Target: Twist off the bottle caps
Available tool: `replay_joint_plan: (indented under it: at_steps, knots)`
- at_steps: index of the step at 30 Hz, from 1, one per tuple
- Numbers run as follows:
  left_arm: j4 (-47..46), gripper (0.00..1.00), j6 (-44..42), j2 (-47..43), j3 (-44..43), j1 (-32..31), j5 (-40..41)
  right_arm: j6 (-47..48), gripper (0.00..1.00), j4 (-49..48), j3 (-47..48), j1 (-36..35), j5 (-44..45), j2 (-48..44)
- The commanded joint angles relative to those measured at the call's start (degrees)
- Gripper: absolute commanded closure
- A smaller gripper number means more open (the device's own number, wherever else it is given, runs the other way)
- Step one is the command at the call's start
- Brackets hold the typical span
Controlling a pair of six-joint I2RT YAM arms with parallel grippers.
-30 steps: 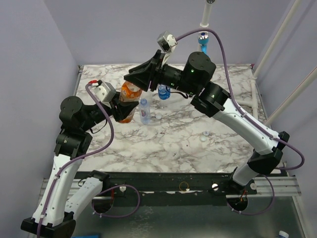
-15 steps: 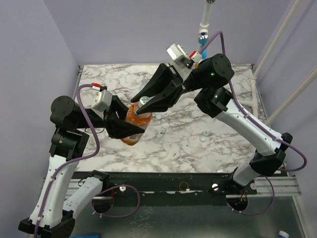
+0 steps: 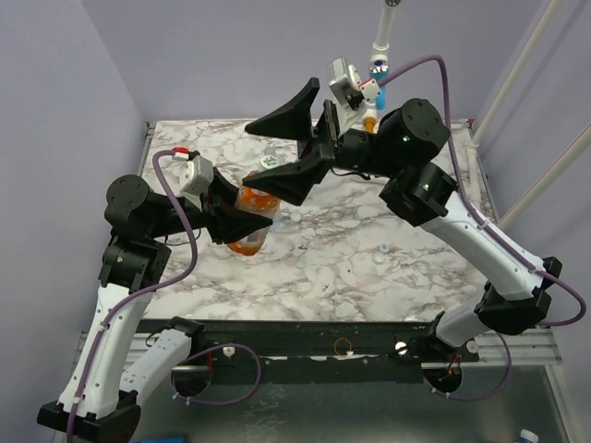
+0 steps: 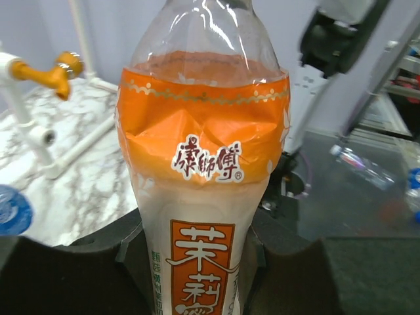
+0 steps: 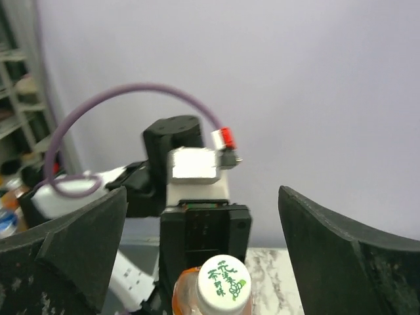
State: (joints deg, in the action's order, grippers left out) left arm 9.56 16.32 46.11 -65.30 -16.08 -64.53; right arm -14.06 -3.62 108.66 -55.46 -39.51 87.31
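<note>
We're on the cap-twisting step with the orange bottle (image 4: 203, 170). The left hand (image 3: 238, 224) is clamped round its lower body and holds it tilted, well above the marble-patterned tabletop (image 3: 351, 268). The small round white cap (image 5: 223, 283), printed green, sits on the bottle's neck between the right hand's (image 5: 210, 262) broad black fingers, which stand wide apart and clear of it. Next, I'd judge, that hand must close squarely on the cap and turn, without the thin clear plastic and glossy, crinkled orange sleeve slipping or buckling.
</note>
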Motion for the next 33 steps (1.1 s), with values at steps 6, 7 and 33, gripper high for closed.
replay_joint_plan:
  at_steps: [6,7,33]
  knots:
    - [1.59,0.81,-17.97,-2.87,3.76,0.32,24.85,1.47,0.08,20.29,15.36,-0.86,28.64,6.85]
    - [1.65,0.81,-18.79,-2.79,3.86,0.32,26.55,1.39,0.11,21.87,16.45,-1.08,30.52,7.96]
    - [1.74,0.83,-19.89,-1.67,4.57,0.34,33.7,-1.83,0.48,17.21,12.51,-1.76,33.24,11.09]
